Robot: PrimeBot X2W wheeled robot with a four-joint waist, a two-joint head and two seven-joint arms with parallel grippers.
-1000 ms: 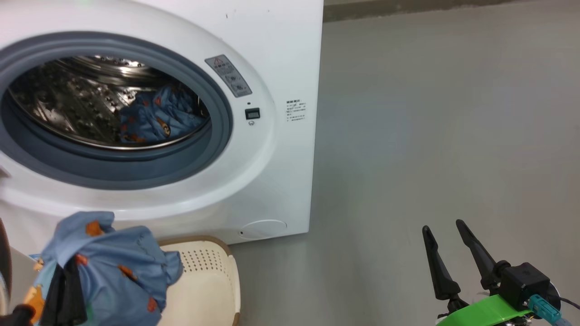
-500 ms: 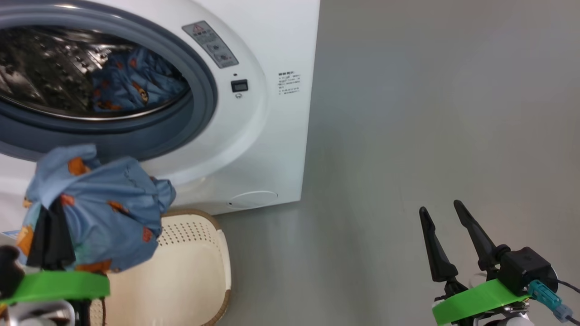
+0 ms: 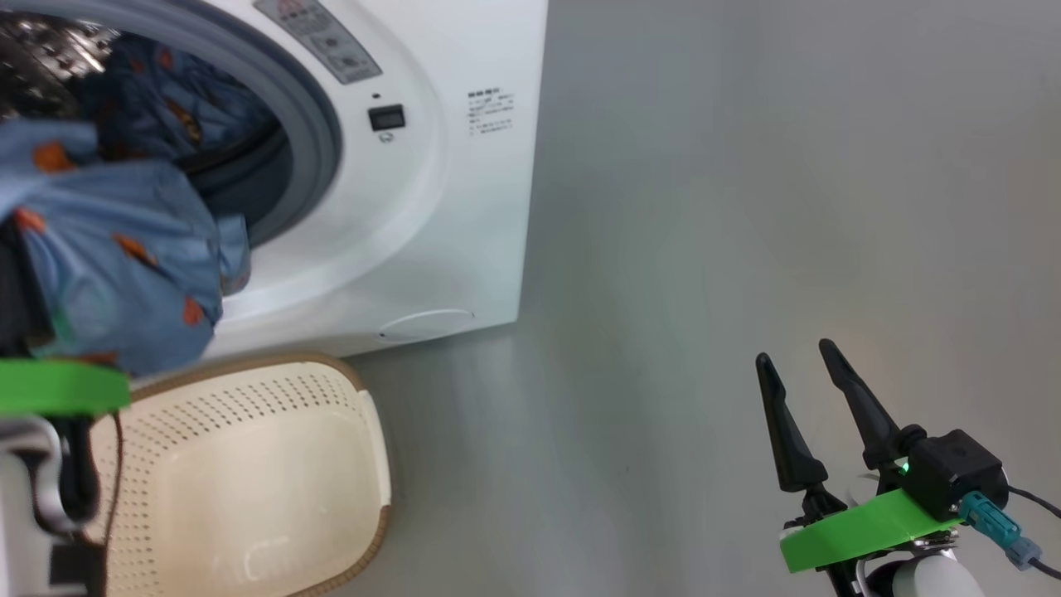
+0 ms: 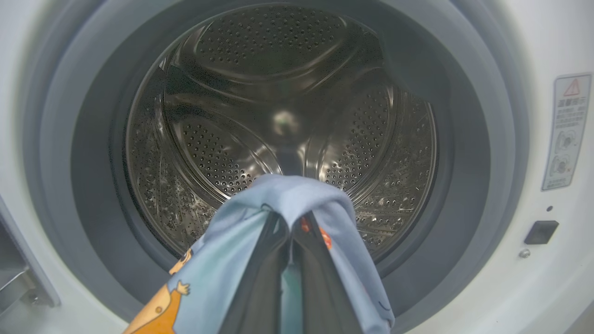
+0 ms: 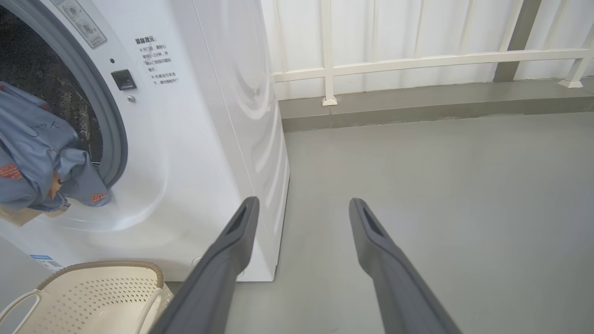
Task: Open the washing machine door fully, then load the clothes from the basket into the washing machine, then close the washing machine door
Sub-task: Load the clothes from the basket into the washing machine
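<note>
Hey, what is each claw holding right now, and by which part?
The left claw is shut on a soft light-blue printed fabric piece, pinching a bunched fold that drapes over its tips. The right claw is open and holds nothing.

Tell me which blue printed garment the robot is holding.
The nearer garment, bunched over the shut left gripper in front of the opening; the other garment lies loose inside the drum.

R gripper [image 3: 793, 351]: two long dark-grey fingers [image 5: 222, 260] tapering to pointy tips, shallow slot nr each tip. Bright green band [image 3: 862, 526] at its base. Black boxy block [image 3: 953, 481] w/ tiny green light, teal plug [image 3: 990, 516] + thin dark cable [image 3: 1036, 500]. White rounded wrist [image 3: 928, 576]. L gripper [image 4: 287, 241]: black fingers, matching L band [image 3: 58, 385], pale forearm [image 3: 21, 506] w/ black fittings.
</note>
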